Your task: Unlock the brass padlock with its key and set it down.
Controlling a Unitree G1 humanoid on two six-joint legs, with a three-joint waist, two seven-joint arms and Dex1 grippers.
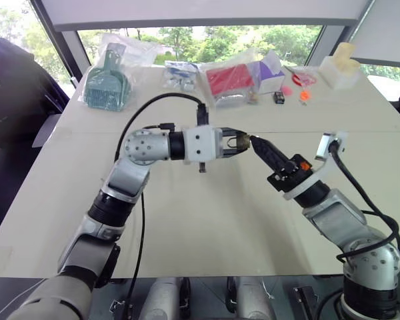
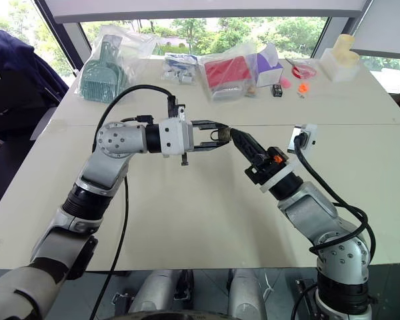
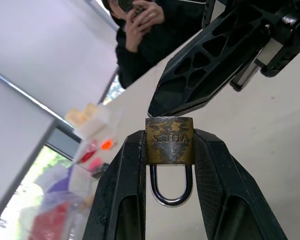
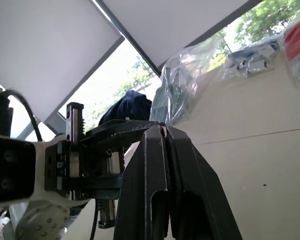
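Brass padlock [image 3: 169, 141], a tarnished golden block stamped with letters and carrying a smooth silvery U-shaped shackle, sits pinched between the left gripper's [image 1: 237, 143] black textured fingers [image 3: 217, 175], held above the pale desk [image 1: 207, 220]. Its long axis lies along those fingers, shackle toward the wrist and body outward. The right gripper's [image 2: 235, 137] ribbed black fingers are pressed together, their tip at the padlock's outer end.

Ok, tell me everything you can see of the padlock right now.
The padlock is a small brass block, worn and blotchy, with stamped lettering on its face and a thin silvery shackle that looks closed. The left gripper clamps its body from both sides above the table, shackle pointing back toward the wrist. The right gripper, fingers together, has its tip at the end opposite the shackle. No key can be made out.
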